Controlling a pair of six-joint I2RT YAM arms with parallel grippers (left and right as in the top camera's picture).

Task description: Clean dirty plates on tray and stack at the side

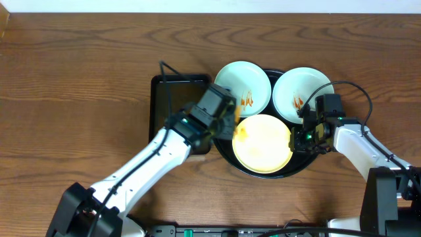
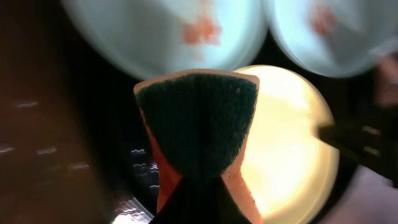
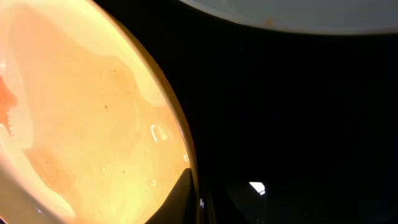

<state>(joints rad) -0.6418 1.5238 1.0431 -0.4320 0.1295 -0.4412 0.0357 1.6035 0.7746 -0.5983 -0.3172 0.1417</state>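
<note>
Only the left wrist view shows the left gripper (image 2: 194, 202) clenched on a folded green-faced orange sponge (image 2: 198, 121) beside the cream-yellow round plate (image 2: 292, 149). Overhead, that plate and two pale bluish smeared plates (image 1: 243, 89) lie on the round glossy black tray (image 1: 297, 166). The right gripper (image 1: 304, 137) is at the cream plate's edge, but its grip cannot be told.

wooden table (image 1: 79, 85) | rectangular black tray (image 1: 174, 92) | green-faced sponge (image 2: 198, 118)
</note>
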